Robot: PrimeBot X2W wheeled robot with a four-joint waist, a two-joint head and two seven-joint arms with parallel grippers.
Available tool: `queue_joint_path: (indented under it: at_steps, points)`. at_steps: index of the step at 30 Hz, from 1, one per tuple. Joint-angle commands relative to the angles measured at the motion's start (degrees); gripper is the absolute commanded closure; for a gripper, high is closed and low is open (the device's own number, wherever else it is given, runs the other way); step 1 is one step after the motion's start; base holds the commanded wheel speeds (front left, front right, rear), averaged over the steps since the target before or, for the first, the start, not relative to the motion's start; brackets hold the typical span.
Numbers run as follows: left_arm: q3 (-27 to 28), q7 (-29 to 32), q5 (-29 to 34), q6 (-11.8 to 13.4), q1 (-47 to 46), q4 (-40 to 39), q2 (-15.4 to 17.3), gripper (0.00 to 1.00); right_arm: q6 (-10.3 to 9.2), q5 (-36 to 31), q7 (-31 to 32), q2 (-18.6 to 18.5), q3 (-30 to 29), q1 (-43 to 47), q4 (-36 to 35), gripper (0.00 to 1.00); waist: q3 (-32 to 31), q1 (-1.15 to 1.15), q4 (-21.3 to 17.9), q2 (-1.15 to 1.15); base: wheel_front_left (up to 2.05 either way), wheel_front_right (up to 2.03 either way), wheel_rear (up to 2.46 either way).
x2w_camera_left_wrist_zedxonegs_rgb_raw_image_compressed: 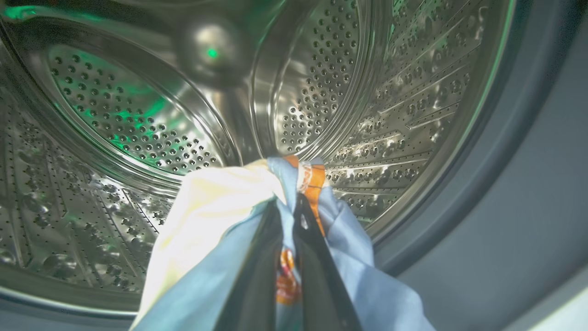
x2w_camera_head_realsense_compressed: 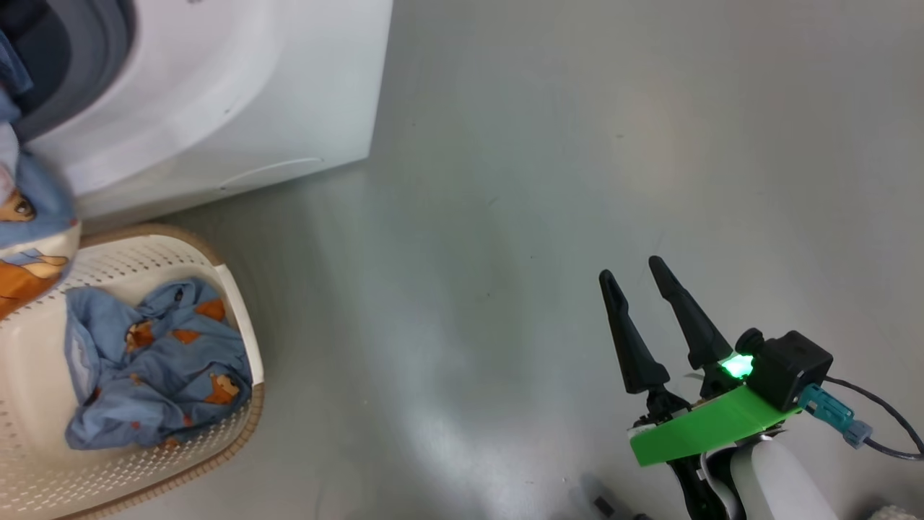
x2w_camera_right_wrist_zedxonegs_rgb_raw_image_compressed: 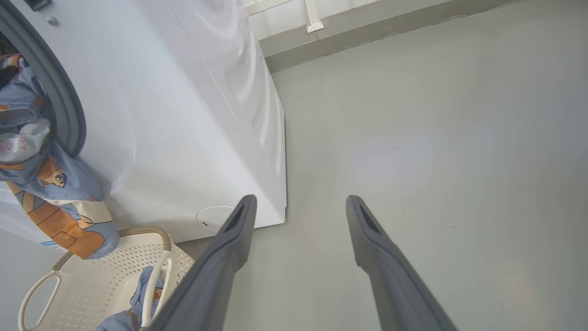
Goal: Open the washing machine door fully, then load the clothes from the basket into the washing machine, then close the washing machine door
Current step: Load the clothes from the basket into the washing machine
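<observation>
Loading is the step in hand. At nine o'clock in the head view a blue printed garment [x2w_camera_head_realsense_compressed: 29, 238] hangs from the mouth of the washing machine [x2w_camera_head_realsense_compressed: 216, 94], which fills the eleven o'clock corner. Its lower end dangles over the basket [x2w_camera_head_realsense_compressed: 144, 253] at eight o'clock. More clothes [x2w_camera_head_realsense_compressed: 151, 361] lie bunched against the basket's right wall.

In the left wrist view the left gripper [x2w_camera_left_wrist_zedxonegs_rgb_raw_image_compressed: 288, 204] is clenched on that garment, its two dark fingers pressed together with blue and cream cloth pinched between them. The fingers point into the steel drum [x2w_camera_left_wrist_zedxonegs_rgb_raw_image_compressed: 138, 115], whose back wall sits at ten o'clock and whose grey rubber ring [x2w_camera_left_wrist_zedxonegs_rgb_raw_image_compressed: 505, 138] curves past three o'clock. The tips seem to be at the threshold or just inside it, though the wide lens makes depth hard to judge.

The next move probably calls for reaching deeper so that the trailing cloth clears the ring, then letting go and returning to the basket for the rest.

Across the bare floor [x2w_camera_head_realsense_compressed: 505, 217], at four o'clock in the head view, the right gripper [x2w_camera_head_realsense_compressed: 630, 267] hangs idle. Its fingers are spread wide, hold nothing and point toward eleven o'clock.
</observation>
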Motion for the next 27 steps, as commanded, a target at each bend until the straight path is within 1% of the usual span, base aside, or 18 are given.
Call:
queue_joint_path:
  at_steps: [1,11,17,21,23,27]
  points:
    - [0.36,0.89,-0.99,-0.14,-4.04,0.72,3.81,1.00,0.09,0.73,-0.69,-0.09,1.62,-0.38,-1.12,0.00,1.31,-0.01,-0.70,0.00,0.00,0.00,0.00]
    - [-8.48,7.10,-5.37,-0.14,-19.89,11.00,5.22,1.00,0.09,1.64,-0.69,-0.09,3.62,-1.06,-0.70,0.00,4.79,-0.01,-1.26,0.00,0.00,0.00,0.00]
    - [-12.66,11.24,-7.44,-0.14,-26.02,16.47,5.76,1.00,0.09,2.64,-0.69,-0.09,6.23,-1.17,0.88,0.00,6.34,-0.01,-1.90,0.00,0.00,0.00,0.00]
    - [-14.51,13.32,-8.94,-0.14,-29.61,18.72,6.85,1.00,0.09,3.47,-0.69,-0.09,7.64,-1.05,0.90,0.00,7.53,-0.01,-2.78,0.00,0.00,0.00,0.00]
    - [-14.98,13.80,-9.76,-0.14,-31.40,19.41,7.18,1.00,0.09,3.70,-0.69,-0.09,8.19,-0.99,0.92,0.00,7.93,-0.01,-3.16,0.00,0.00,0.00,0.00]
    - [-15.01,11.12,-9.49,-0.14,-33.85,20.06,7.44,1.00,0.09,3.91,-0.69,-0.09,8.75,-0.63,1.10,0.00,8.27,-0.01,-3.52,0.00,0.00,0.00,0.00]
